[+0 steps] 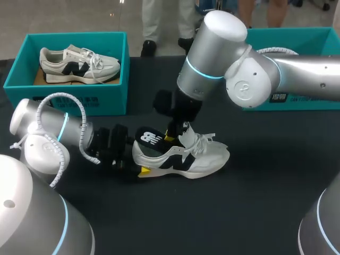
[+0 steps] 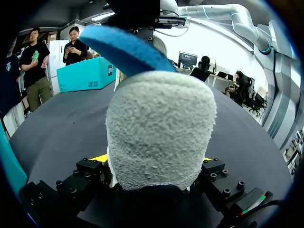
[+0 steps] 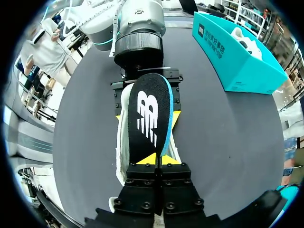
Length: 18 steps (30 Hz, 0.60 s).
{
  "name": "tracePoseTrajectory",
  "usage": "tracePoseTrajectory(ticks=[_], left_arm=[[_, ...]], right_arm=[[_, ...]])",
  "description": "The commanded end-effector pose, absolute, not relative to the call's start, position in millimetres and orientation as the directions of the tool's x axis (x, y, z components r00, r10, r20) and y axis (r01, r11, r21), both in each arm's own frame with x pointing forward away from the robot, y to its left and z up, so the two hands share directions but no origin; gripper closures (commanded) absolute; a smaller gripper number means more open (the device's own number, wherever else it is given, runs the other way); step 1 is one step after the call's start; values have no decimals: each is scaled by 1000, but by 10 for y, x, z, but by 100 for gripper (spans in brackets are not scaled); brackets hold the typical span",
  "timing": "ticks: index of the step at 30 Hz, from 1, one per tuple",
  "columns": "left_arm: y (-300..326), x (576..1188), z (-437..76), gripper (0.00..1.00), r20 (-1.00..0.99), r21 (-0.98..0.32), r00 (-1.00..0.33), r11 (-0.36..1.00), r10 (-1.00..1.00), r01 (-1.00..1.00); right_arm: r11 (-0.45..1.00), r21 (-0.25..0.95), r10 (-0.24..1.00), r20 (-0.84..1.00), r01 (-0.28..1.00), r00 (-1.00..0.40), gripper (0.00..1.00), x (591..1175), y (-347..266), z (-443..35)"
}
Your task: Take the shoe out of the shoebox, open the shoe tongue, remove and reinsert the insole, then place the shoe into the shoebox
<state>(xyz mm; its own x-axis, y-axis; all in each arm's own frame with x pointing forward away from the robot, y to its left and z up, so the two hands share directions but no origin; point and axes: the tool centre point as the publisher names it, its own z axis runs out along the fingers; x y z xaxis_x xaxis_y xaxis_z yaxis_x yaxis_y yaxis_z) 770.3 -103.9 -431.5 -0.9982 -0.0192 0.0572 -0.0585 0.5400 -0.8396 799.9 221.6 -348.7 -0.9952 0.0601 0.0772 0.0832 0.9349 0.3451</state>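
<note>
Shoe: laid on its sole at the middle of the table, toe right, heel left.
Insole: raised out of the shoe's opening, over the heel.
Left gripper: set at the heel from the left, a finger pressed on each side.
Right gripper: held above the shoe, closed on the insole's middle.
Shoebox: seen far left, a second shoe inside.
Second box: seen far right.

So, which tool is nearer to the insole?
Right. The right tool is shut on the insole; the left tool clamps the shoe at its heel, just below it.
</note>
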Motion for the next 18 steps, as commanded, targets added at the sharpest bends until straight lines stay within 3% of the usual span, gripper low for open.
tracePoseTrajectory(ticks=[1,9,11,18], left_arm=[[-1076,7708,-4403,100,56,-837,-998,544,-21,-59],[-1076,7708,-4403,100,56,-837,-998,544,-21,-59],[-1076,7708,-4403,100,56,-837,-998,544,-21,-59],[-1076,7708,-4403,100,56,-837,-998,544,-21,-59]], right_arm=[[934,352,42,74,65,-996,100,7996,2255,-3467],[927,374,-2,78,27,-997,100,8018,2364,-3430],[921,389,-20,94,19,-995,93,8023,2378,-3441],[917,399,-36,125,17,-992,92,8025,2392,-3463]])
